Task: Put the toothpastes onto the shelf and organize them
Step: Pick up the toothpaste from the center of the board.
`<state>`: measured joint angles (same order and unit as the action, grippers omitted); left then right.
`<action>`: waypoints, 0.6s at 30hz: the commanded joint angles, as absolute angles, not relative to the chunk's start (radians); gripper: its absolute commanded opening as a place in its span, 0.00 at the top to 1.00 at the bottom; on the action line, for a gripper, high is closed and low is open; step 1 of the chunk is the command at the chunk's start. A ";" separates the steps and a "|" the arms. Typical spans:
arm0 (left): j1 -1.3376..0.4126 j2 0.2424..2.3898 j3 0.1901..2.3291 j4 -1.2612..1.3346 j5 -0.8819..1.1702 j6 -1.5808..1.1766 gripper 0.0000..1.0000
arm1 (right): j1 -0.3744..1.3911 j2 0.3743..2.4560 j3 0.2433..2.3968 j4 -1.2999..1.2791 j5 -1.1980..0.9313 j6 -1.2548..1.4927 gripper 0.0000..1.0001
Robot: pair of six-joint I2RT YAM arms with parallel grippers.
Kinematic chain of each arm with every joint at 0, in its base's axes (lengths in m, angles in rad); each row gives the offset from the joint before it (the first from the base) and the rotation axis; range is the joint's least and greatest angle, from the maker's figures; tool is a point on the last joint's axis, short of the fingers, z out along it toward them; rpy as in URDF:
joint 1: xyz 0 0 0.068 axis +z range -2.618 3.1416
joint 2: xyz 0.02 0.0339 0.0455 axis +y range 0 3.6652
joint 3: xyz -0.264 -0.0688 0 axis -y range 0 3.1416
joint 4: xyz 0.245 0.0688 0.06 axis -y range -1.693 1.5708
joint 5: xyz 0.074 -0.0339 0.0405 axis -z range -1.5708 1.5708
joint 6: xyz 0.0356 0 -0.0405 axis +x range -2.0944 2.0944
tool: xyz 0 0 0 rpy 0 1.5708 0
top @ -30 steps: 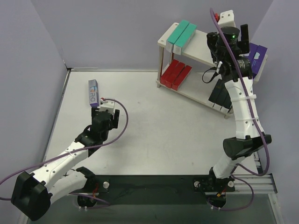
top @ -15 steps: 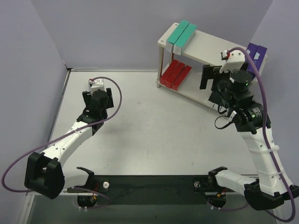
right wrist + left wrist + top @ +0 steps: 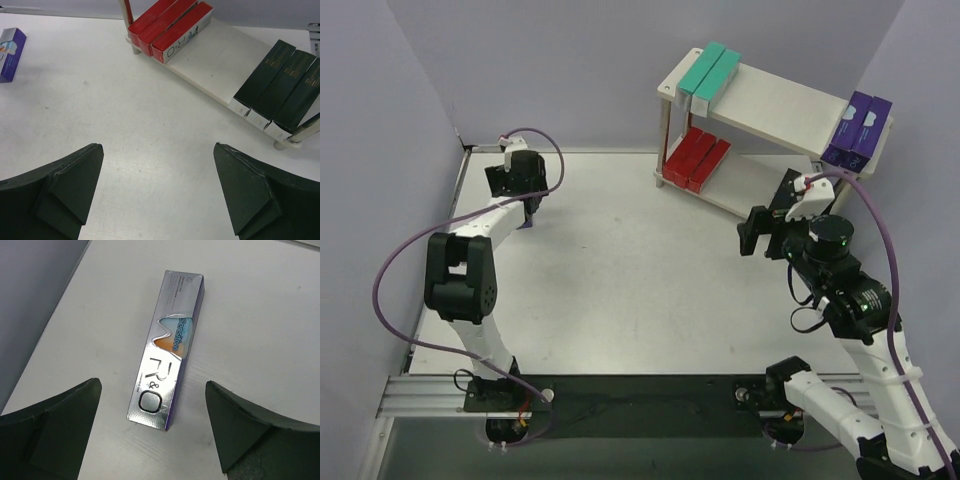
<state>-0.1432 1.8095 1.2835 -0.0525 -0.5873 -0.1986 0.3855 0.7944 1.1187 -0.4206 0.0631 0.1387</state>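
Surface finishes: cartons, rack, table, fingers

Loose carton (image 3: 167, 350): glossy silver foil face, embossed print, lightly creased, purple card edge. Red cartons (image 3: 167, 25): glossy card. Dark cartons (image 3: 280, 82): satin card with a soft sheen. Shelf (image 3: 215, 55): smooth matt pale boards; leg (image 3: 304, 131) of polished metal. Table (image 3: 260, 315): matt white, faintly speckled. Left gripper fingers (image 3: 55, 430): matt dark plastic.

Left tool (image 3: 152, 386) spread wide, arm stretched far; right tool (image 3: 157, 147) spread wide.

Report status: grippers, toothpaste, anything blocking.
Left gripper open, over purple toothpaste box lying flat on table. Right gripper open, empty, facing shelf. Nothing in the way.
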 commanded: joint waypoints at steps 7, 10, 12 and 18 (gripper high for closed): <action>-0.032 2.064 1.515 -0.257 -0.401 -0.212 0.03 | 0.399 0.782 1.088 -0.462 0.026 0.129 0.00; -0.008 2.126 1.587 -0.316 -0.348 -0.215 0.03 | 0.397 0.790 1.085 -0.463 0.035 0.127 0.00; -0.006 2.158 1.621 -0.336 -0.330 -0.210 0.04 | 0.397 0.795 1.080 -0.463 0.037 0.127 0.00; 0.023 2.229 1.709 -0.385 -0.269 -0.184 0.12 | 0.399 0.802 1.068 -0.462 0.041 0.135 0.01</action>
<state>-0.0010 2.1952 1.6245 -0.3264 -0.3355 -0.2043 0.3935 0.7971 1.0767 -0.4767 0.0338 0.1307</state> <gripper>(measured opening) 0.910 0.994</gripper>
